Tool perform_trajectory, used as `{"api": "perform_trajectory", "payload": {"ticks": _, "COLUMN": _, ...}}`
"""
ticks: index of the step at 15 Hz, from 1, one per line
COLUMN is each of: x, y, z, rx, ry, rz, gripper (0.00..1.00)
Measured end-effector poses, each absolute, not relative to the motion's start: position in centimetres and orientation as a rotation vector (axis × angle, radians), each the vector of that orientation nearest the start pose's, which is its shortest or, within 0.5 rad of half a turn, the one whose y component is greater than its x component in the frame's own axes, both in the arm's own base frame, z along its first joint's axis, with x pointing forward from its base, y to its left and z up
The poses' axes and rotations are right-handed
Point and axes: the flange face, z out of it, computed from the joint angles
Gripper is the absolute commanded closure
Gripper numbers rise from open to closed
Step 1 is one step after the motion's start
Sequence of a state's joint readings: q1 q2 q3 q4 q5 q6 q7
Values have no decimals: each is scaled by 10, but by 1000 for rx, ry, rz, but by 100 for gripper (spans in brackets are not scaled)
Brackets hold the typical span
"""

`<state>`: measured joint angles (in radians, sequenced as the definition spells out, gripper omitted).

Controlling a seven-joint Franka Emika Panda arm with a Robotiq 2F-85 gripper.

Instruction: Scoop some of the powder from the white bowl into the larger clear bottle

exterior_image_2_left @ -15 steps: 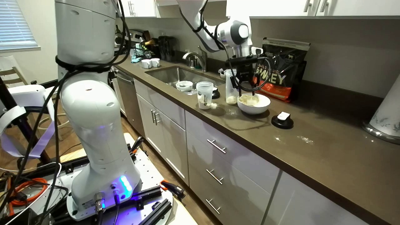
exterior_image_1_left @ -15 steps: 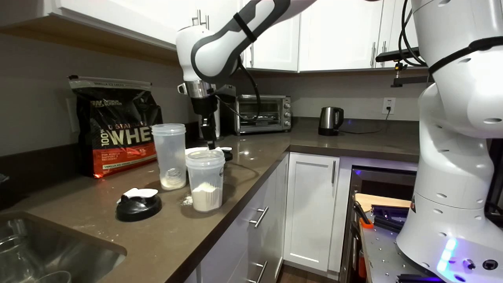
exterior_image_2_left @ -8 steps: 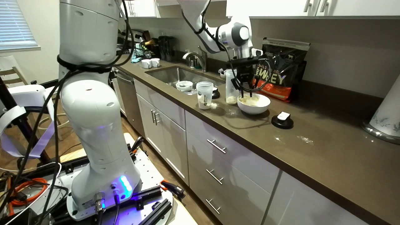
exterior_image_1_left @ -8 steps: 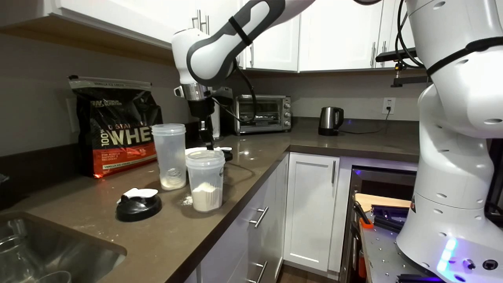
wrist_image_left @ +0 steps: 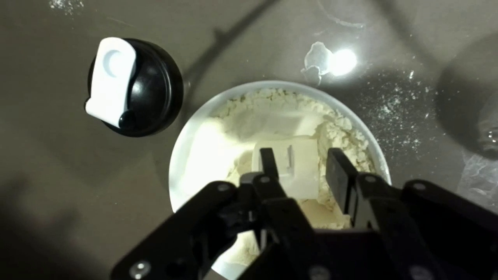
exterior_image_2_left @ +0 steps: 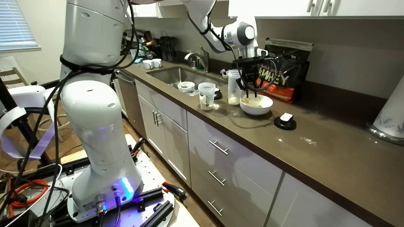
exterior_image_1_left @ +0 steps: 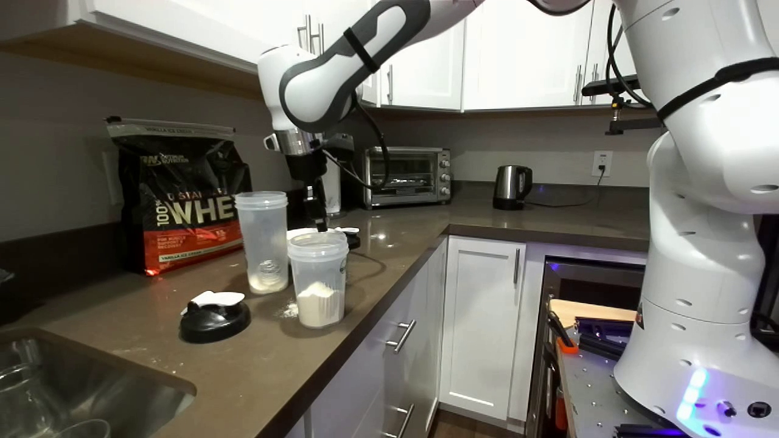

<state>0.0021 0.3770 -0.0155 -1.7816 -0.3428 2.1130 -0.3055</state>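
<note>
The white bowl [exterior_image_2_left: 257, 110] stands on the counter and holds pale powder [wrist_image_left: 346, 136]. In the wrist view, a translucent whitish scoop-like piece [wrist_image_left: 301, 171] lies in the powder; its handle cannot be made out. My gripper [wrist_image_left: 301, 153] is open and points down over the bowl, its left finger overlapping the piece and its right finger just beyond its right edge. Whether the fingers touch it cannot be told. In an exterior view the gripper [exterior_image_2_left: 251, 94] is at the bowl's far-left inside. The larger clear bottle [exterior_image_1_left: 261, 237], also here [exterior_image_2_left: 234, 90], stands open beside the bowl with a little powder at its bottom.
A shorter clear tub [exterior_image_1_left: 317, 267] with powder stands near the bottle. A black lid with white flap [wrist_image_left: 151, 89] lies beside the bowl; another black lid [exterior_image_1_left: 214, 319] is by the sink [exterior_image_1_left: 122, 389]. The black whey bag [exterior_image_1_left: 182, 194] stands at the wall.
My gripper has shifted slightly over the bowl, leftward in one exterior picture and rightward in another. The bowl, bottle and tub have not moved.
</note>
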Motion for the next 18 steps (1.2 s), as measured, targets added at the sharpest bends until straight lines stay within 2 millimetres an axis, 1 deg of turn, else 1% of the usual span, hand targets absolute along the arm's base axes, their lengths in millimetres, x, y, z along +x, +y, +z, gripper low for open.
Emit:
{"api": "perform_trajectory", "payload": {"ticks": 1, "x": 643, "y": -24, "z": 344, "rx": -3324, "ry": -812, "rz": 167, "gripper": 44}}
{"api": "perform_trajectory", "payload": {"ticks": 2, "x": 644, "y": -24, "z": 344, "rx": -3323, "ry": -813, "rz": 178, "gripper": 44}}
{"api": "perform_trajectory", "payload": {"ticks": 4, "x": 646, "y": -25, "z": 345, "rx": -3323, "ry": -812, "rz": 198, "gripper": 50}}
{"api": "perform_trajectory", "payload": {"ticks": 5, "x": 647, "y": -25, "z": 345, "rx": -3322, "ry": -812, "rz": 206, "gripper": 50}}
{"api": "perform_trajectory", "payload": {"ticks": 6, "x": 647, "y": -25, "z": 345, "rx": -3322, "ry": -812, "rz": 213, "gripper": 54}}
{"api": "perform_trajectory", "payload": {"ticks": 7, "x": 648, "y": -26, "z": 346, "rx": -3321, "ry": -813, "rz": 221, "gripper": 51}}
{"api": "perform_trajectory", "payload": {"ticks": 11, "x": 648, "y": -26, "z": 346, "rx": -3316, "ry": -826, "rz": 245, "gripper": 49}}
{"api": "perform_trajectory", "payload": {"ticks": 13, "x": 649, "y": -26, "z": 346, "rx": -3313, "ry": -833, "rz": 251, "gripper": 44}}
{"api": "perform_trajectory", "payload": {"ticks": 14, "x": 649, "y": -27, "z": 346, "rx": -3312, "ry": -837, "rz": 254, "gripper": 22}}
{"api": "perform_trajectory", "payload": {"ticks": 15, "x": 650, "y": -27, "z": 346, "rx": -3310, "ry": -843, "rz": 257, "gripper": 46}}
{"api": "perform_trajectory", "payload": {"ticks": 17, "x": 651, "y": -27, "z": 346, "rx": -3310, "ry": -844, "rz": 257, "gripper": 34}}
{"api": "perform_trajectory", "payload": {"ticks": 18, "x": 651, "y": -27, "z": 345, "rx": -3310, "ry": -844, "rz": 257, "gripper": 27}}
